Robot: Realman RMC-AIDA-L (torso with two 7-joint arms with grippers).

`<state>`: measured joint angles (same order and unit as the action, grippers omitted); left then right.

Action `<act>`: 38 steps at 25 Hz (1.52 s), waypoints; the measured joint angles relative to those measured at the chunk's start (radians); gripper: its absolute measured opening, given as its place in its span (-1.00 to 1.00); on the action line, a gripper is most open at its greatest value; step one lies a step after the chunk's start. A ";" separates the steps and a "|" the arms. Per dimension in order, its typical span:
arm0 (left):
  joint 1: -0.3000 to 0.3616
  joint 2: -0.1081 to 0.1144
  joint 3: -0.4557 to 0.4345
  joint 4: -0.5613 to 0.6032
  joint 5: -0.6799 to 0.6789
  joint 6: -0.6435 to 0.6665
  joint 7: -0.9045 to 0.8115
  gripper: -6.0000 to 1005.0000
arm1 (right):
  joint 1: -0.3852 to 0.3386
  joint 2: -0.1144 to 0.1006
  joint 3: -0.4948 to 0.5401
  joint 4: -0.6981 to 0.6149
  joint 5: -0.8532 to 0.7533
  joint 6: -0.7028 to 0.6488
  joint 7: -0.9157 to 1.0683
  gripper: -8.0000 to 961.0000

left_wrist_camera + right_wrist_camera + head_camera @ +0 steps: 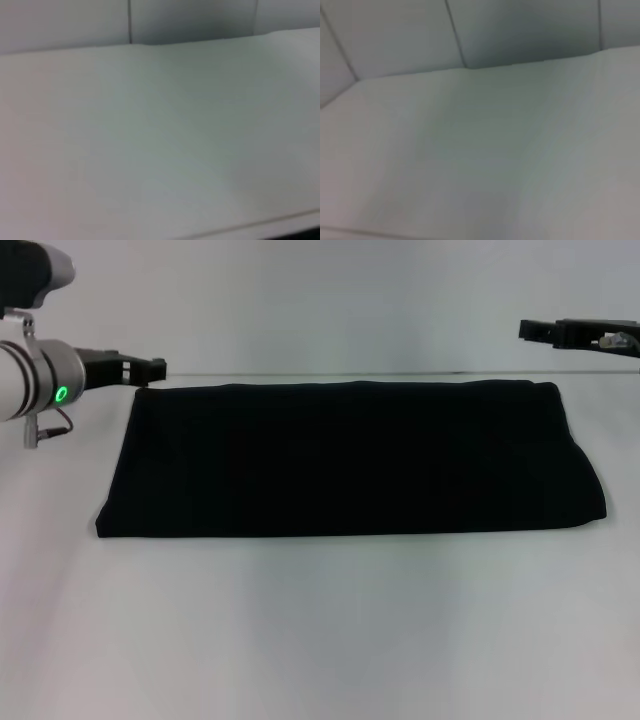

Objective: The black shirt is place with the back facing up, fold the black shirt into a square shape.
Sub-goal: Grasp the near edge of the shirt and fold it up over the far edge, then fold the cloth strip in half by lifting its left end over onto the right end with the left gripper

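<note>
The black shirt (350, 460) lies on the white table (320, 640) in the head view, folded into a long flat band that runs from left to right, with no lettering showing. My left gripper (150, 368) hovers at the band's far left corner, just off the cloth. My right gripper (530, 330) hangs above and behind the far right corner, clear of the shirt. Nothing is held by either one. Both wrist views show mostly bare white table and wall, with a bit of the shirt in the left one's bottom right corner.
White table surface stretches in front of the shirt and to both sides. A pale wall (320, 300) rises right behind the table's far edge, well beyond the shirt's back fold.
</note>
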<state>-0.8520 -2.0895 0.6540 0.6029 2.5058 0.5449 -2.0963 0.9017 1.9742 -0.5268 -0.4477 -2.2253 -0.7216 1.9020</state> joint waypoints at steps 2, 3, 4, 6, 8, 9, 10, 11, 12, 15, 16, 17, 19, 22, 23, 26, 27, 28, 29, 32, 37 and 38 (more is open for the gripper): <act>0.024 -0.009 0.001 0.045 0.000 0.074 -0.011 -0.01 | -0.021 -0.003 0.004 -0.026 0.004 -0.081 0.015 0.21; 0.036 -0.015 0.001 0.069 0.000 0.109 -0.014 0.08 | -0.032 -0.003 0.006 -0.041 0.010 -0.124 0.018 0.28; 0.051 -0.023 0.002 0.101 0.000 0.157 -0.017 0.18 | -0.046 -0.003 0.007 -0.057 0.019 -0.158 0.020 0.35; 0.076 -0.038 0.003 0.158 0.000 0.225 -0.020 0.36 | -0.074 -0.002 0.005 -0.086 0.043 -0.226 0.021 0.49; 0.104 -0.055 0.004 0.222 -0.001 0.289 -0.020 0.60 | -0.100 0.000 0.001 -0.110 0.060 -0.288 0.021 0.49; 0.115 -0.059 0.003 0.243 -0.001 0.313 -0.020 0.73 | -0.108 0.000 0.001 -0.115 0.062 -0.309 0.021 0.49; 0.127 -0.063 0.004 0.262 -0.001 0.337 -0.021 0.87 | -0.115 -0.002 0.000 -0.119 0.063 -0.334 0.021 0.49; 0.137 -0.064 0.004 0.277 -0.001 0.362 -0.026 0.87 | -0.120 -0.005 -0.001 -0.122 0.063 -0.352 0.021 0.49; 0.147 -0.064 0.004 0.289 -0.001 0.384 -0.036 0.87 | -0.126 -0.009 -0.001 -0.123 0.062 -0.375 0.020 0.49; 0.176 -0.053 0.004 0.316 0.004 0.459 -0.088 0.88 | -0.145 -0.025 -0.001 -0.124 0.060 -0.442 0.027 0.48; 0.190 -0.048 0.004 0.331 0.005 0.492 -0.110 0.88 | -0.153 -0.031 -0.001 -0.124 0.059 -0.465 0.035 0.48; 0.201 -0.045 0.003 0.341 0.006 0.512 -0.122 0.88 | -0.160 -0.041 -0.001 -0.124 0.058 -0.485 0.045 0.48; 0.231 -0.039 0.000 0.367 0.006 0.560 -0.153 0.88 | -0.180 -0.059 -0.002 -0.124 0.051 -0.526 0.073 0.48; 0.275 -0.029 -0.004 0.395 0.007 0.606 -0.184 0.89 | -0.207 -0.077 -0.002 -0.124 0.045 -0.569 0.095 0.48; 0.290 -0.025 -0.006 0.403 0.007 0.620 -0.194 0.89 | -0.217 -0.083 -0.002 -0.125 0.045 -0.583 0.101 0.48; 0.317 -0.018 -0.016 0.411 0.007 0.657 -0.213 0.89 | -0.238 -0.088 -0.002 -0.127 0.044 -0.614 0.111 0.48; 0.321 -0.017 -0.019 0.411 0.007 0.666 -0.216 0.89 | -0.245 -0.089 -0.003 -0.129 0.043 -0.625 0.113 0.48; 0.326 -0.016 -0.022 0.410 0.007 0.675 -0.217 0.89 | -0.250 -0.089 -0.003 -0.130 0.039 -0.632 0.113 0.48; 0.327 -0.017 -0.022 0.408 0.007 0.679 -0.217 0.89 | -0.255 -0.089 -0.003 -0.130 0.035 -0.638 0.113 0.48; 0.323 -0.021 -0.016 0.391 0.008 0.675 -0.212 0.89 | -0.266 -0.090 -0.003 -0.131 0.019 -0.642 0.114 0.47; 0.298 -0.011 -0.010 0.338 0.012 0.657 -0.209 0.89 | -0.275 -0.089 0.006 -0.131 0.018 -0.634 0.115 0.47; 0.293 -0.009 -0.010 0.325 0.017 0.650 -0.210 0.89 | -0.275 -0.088 0.006 -0.131 0.018 -0.634 0.115 0.47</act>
<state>-0.5592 -2.0985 0.6444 0.9279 2.5228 1.1949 -2.3059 0.6263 1.8861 -0.5207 -0.5785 -2.2071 -1.3551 2.0167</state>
